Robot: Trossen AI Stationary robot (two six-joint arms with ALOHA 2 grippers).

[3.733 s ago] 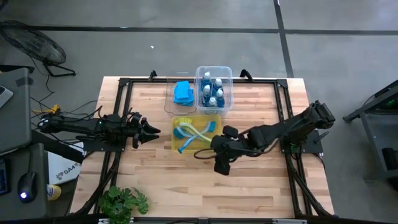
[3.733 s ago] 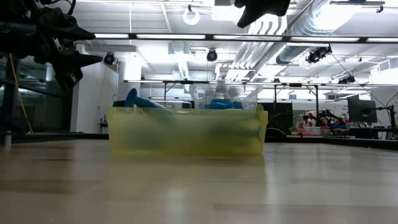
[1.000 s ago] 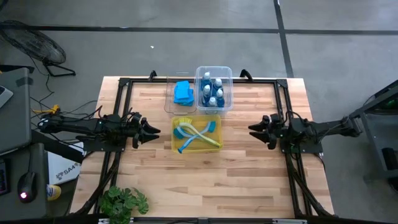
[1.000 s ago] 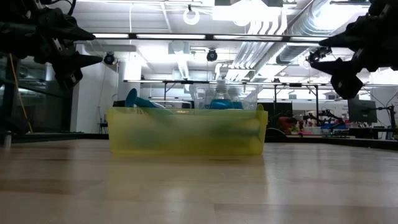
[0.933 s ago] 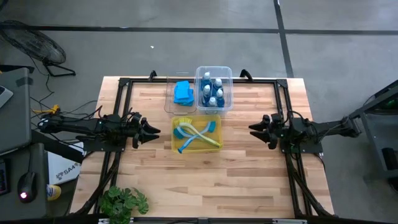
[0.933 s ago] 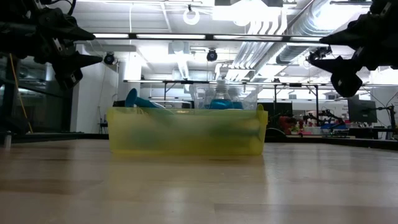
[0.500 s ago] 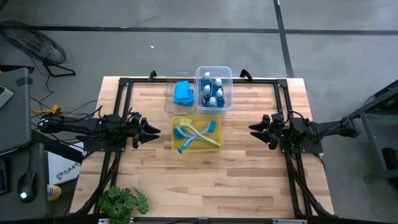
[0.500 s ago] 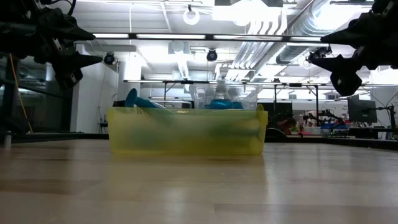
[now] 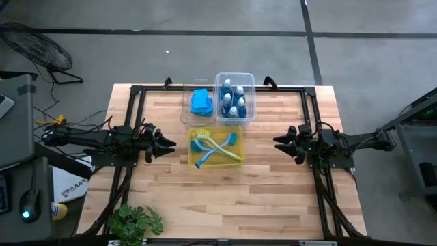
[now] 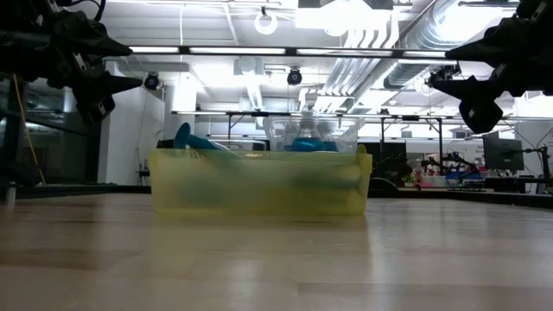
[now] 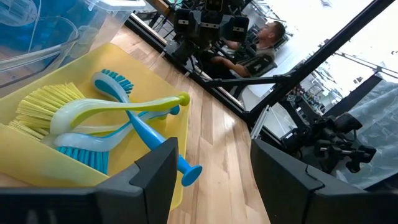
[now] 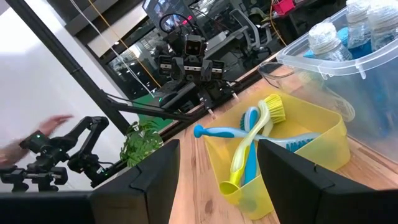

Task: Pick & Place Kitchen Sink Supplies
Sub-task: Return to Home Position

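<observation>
Long-handled dish brushes, blue (image 9: 205, 145) and yellow-green (image 11: 93, 112), lie crossed in a yellow bin (image 9: 235, 158) at the table's middle. Behind it a clear bin (image 9: 235, 76) holds several small bottles (image 9: 232, 99) of blue liquid with white caps. To the left of that bin, a blue sponge (image 9: 200, 102) lies in another clear bin. My left gripper (image 9: 172, 143) hovers open, level, left of the yellow bin. My right gripper (image 9: 276, 141) hovers open, level, right of it. Both point at the bin, and neither holds anything.
A green leafy plant (image 9: 136, 222) stands at the near left corner. A black frame (image 9: 136, 92) runs along the table's edges. Bare wood lies in front of the yellow bin. A person (image 11: 261, 43) sits beyond the table's right side.
Within the last second nothing has visibly moved. Before that, my right gripper drew back from the near right corner of the yellow bin toward the table's right edge and came level; it stays open.
</observation>
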